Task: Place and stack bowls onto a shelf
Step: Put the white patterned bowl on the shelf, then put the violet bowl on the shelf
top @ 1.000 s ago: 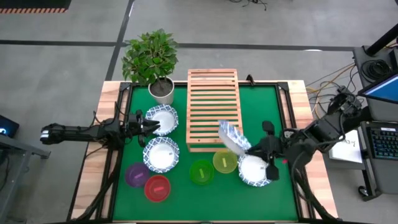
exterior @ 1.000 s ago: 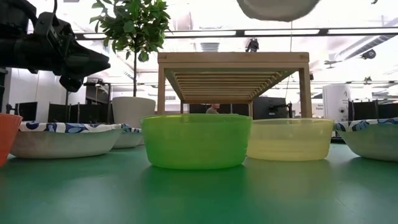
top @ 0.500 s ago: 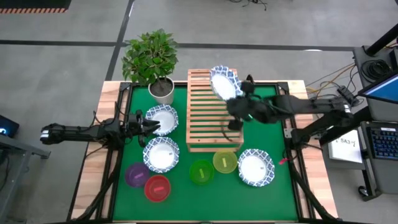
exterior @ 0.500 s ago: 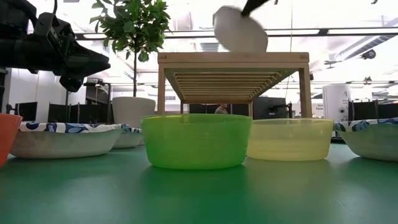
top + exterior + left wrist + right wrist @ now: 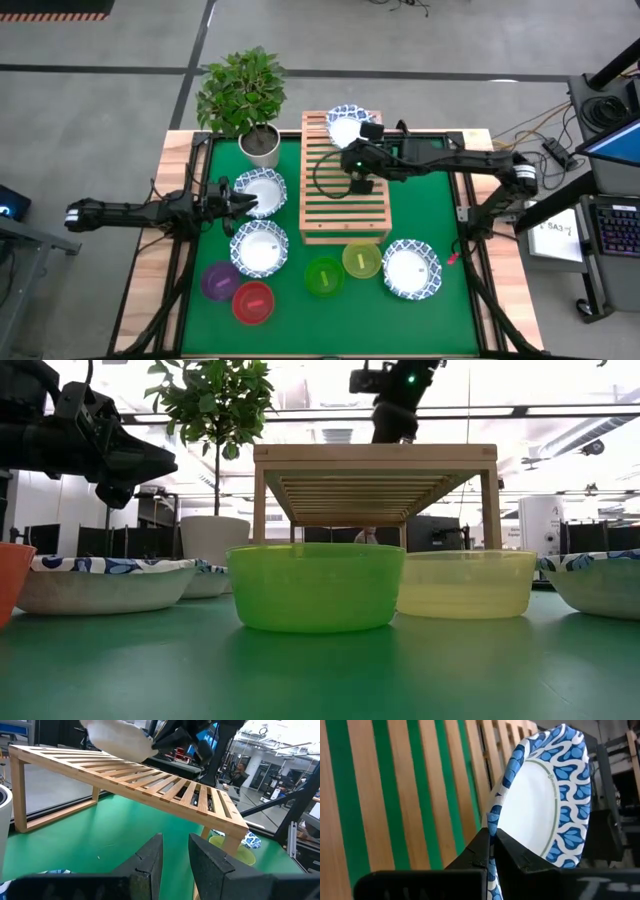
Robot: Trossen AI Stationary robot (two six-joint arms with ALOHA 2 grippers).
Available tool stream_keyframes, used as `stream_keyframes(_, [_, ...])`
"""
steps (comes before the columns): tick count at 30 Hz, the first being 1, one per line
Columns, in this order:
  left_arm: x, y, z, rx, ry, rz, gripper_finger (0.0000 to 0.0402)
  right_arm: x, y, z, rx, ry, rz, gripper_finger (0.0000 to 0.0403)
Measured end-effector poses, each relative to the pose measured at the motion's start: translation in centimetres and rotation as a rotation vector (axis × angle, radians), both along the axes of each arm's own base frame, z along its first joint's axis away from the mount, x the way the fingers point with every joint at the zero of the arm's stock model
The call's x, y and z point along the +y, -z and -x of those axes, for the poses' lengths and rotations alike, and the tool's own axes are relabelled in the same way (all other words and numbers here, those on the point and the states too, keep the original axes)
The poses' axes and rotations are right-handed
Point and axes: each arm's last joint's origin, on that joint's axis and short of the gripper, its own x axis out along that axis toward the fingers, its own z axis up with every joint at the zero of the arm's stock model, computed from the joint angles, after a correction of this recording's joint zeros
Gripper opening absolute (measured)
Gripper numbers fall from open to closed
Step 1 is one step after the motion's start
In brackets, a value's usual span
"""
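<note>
My right gripper point(image 5: 357, 146) is over the far end of the light-wood slatted shelf point(image 5: 343, 190) and is shut on a white bowl with a blue-patterned rim point(image 5: 347, 125). In the left wrist view this bowl point(image 5: 117, 739) is tilted just above the slats point(image 5: 150, 772). Three more such bowls point(image 5: 262, 190) point(image 5: 260, 248) point(image 5: 410, 268) stand on the green mat. The purple point(image 5: 220, 280), red point(image 5: 253, 302), green point(image 5: 324, 276) and yellow point(image 5: 361, 260) bowls also stand there. My left gripper point(image 5: 243, 203) waits beside the far left white bowl, its fingers point(image 5: 150, 862) a small gap apart. My right gripper pinches the bowl's blue-patterned rim point(image 5: 492, 822) between its two fingers, one finger point(image 5: 520, 857) on the inner side and one on the outer. It comes from the table's right, slanting down. The bowl is steeply tilted over the shelf's far end; I cannot tell whether it touches the slats.
A potted plant in a white pot point(image 5: 260, 145) stands at the far left corner of the mat, next to the shelf. The green point(image 5: 315, 585) and yellow point(image 5: 467, 582) bowls stand in front of the shelf's near end. Wooden table borders point(image 5: 150, 270) frame the mat.
My right gripper has carried the white bowl from above the near right of the table toward the far edge and left, over the shelf. It then came down at the shelf's far end. The bowl stayed in its hold, tilted, throughout.
</note>
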Motion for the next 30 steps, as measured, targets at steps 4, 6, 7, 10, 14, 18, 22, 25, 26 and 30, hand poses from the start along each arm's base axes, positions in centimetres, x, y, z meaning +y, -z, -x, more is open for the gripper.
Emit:
stream_keyframes(4, [0.0, 0.0, 0.0, 0.0, 0.0, 0.0, 0.0076, -0.1, 1.0, -1.0, 0.02, -0.022, 0.001, 0.0015])
stream_keyframes(6, [0.0, 0.0, 0.0, 0.002, 0.0, 0.0, 0.0076, -0.2, 1.5, -1.4, 0.027, -0.023, -0.001, 0.0028])
stream_keyframes(7, [0.0, 0.0, 0.0, 0.004, 0.0, 0.0, 0.0076, -0.2, 1.7, -1.5, 0.034, -0.021, -0.003, 0.0037])
stream_keyframes(10, [0.0, 0.1, -0.1, 0.008, 0.0, 0.0, 0.0076, -0.3, 2.1, -1.7, 0.043, -0.018, -0.006, 0.0069])
stream_keyframes(14, [0.0, 0.1, -0.1, 0.012, 0.0, 0.001, 0.0076, -0.3, 2.1, -1.8, 0.032, -0.006, -0.012, 0.0112])
stream_keyframes(18, [0.0, 0.0, -0.1, 0.005, 0.0, 0.001, 0.0076, 0.1, 0.8, -1.1, -0.018, 0.01, -0.021, 0.0141])
stream_keyframes(22, [0.0, 0.0, -0.1, -0.028, -0.001, 0.113, 0.0076, 1.4, -1.3, 0.1, -0.086, 0.027, -0.052, 0.0158])
stream_keyframes(25, [0.0, 0.0, -0.1, -0.051, -0.002, 0.218, 0.0076, 2.8, -3.0, 1.4, -0.152, 0.025, -0.077, 0.0161])
stream_keyframes(26, [0.0, 0.0, -0.1, -0.058, -0.002, 0.246, 0.0076, 3.4, -3.5, 1.9, -0.167, 0.015, -0.084, 0.016])
stream_keyframes(30, [0.0, 0.0, -0.1, -0.093, -0.002, 0.362, 0.0076, 6.4, -4.9, 4.2, -0.241, -0.042, -0.131, 0.0152])
